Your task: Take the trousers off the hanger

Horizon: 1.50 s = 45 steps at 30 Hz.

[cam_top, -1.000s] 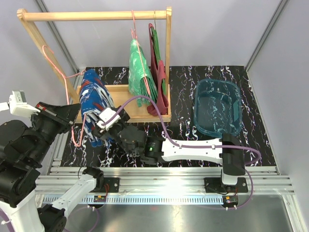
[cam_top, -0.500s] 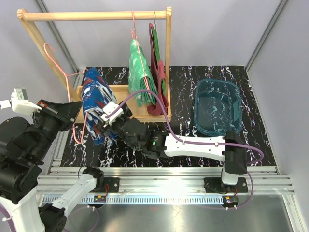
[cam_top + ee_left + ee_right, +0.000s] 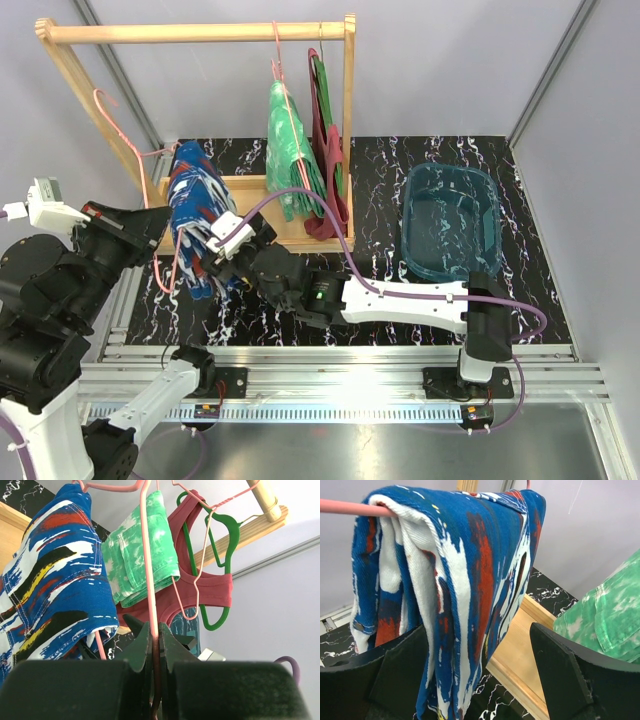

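Blue trousers [image 3: 195, 215], splashed with red and white, hang folded over a pink hanger [image 3: 128, 147] at the left end of the wooden rack [image 3: 200, 32], above the tabletop [image 3: 400, 170]. From overhead, your left pincer [image 3: 160, 232] meets the hanger low on its wire. Your right pincer [image 3: 215, 268] reaches the cloth's lower end, in front of the rack's base. The green trousers [image 3: 288, 150], mottled with white, hang inside the rack under its rail, and your right arm is near them.

At the left wrist, the jaws are clamped tight on the thin pink wire. That wire looks smooth and round, so I judge it could twist. Hold it firm and level while the other arm pulls.

At the right wrist, the black fingers are spread wide on either side of the hanging fold, and you cannot tell whether they touch it. The cloth looks thick and denim-like, with stitched seams and a white underside, doubled over the bar. Take both layers deep between the fingers. Then draw the cloth off along the bar, away from the rack, rather than straight down.
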Available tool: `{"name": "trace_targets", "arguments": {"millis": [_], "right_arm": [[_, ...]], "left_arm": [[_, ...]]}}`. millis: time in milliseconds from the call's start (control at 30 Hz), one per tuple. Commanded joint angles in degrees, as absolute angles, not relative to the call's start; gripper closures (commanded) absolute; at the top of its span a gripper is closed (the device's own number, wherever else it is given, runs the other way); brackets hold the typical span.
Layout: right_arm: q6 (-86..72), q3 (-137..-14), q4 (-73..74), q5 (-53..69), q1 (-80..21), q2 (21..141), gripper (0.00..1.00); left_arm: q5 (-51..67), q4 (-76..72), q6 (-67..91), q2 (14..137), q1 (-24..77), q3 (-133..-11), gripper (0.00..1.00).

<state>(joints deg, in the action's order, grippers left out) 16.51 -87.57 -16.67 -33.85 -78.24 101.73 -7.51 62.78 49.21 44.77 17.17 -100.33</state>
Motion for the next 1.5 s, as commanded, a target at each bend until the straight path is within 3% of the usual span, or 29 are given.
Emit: {"name": "trace_targets", "arguments": {"millis": [0,267,433,767,967,1133,1333,1467], "right_arm": [[16.3,-91.3,-17.7,-33.8,-77.5,101.9,0.12],[14.5,-96.3,-21.0,-32.3,-77.5,104.0,0.13],[19.6,-98.7,-25.1,-36.6,-77.5,106.0,0.13],[30.4,-100.3,-32.3,-34.0,-77.3,109.3,0.16],[32.6,-97.1,-32.0,-31.1,-74.5,107.4,0.25],[33.5,-95.5,-30.5,-25.1,-74.3,106.0,0.41],[37.1,-99.0,-31.4,-28.0,-74.3,107.5,0.44],[42.2,-101.6,-32.8,-30.5,-74.2,109.1,0.66]], "left_arm": [[-7.6,45.8,49.9,43.8,16.9,-100.9,1.00],[-5.9,45.6,50.1,43.9,16.9,-100.9,1.00],[-4.3,46.0,50.2,43.6,16.9,-101.6,1.00],[-0.9,46.4,50.0,43.4,16.9,-103.7,1.00],[0.9,49.4,47.2,44.1,16.9,-107.6,1.00],[4.8,49.1,45.3,44.6,16.9,-108.1,1.00],[6.9,48.0,44.3,43.9,16.7,-106.4,1.00],[7.1,49.0,43.5,43.8,16.7,-107.2,1.00]]}}
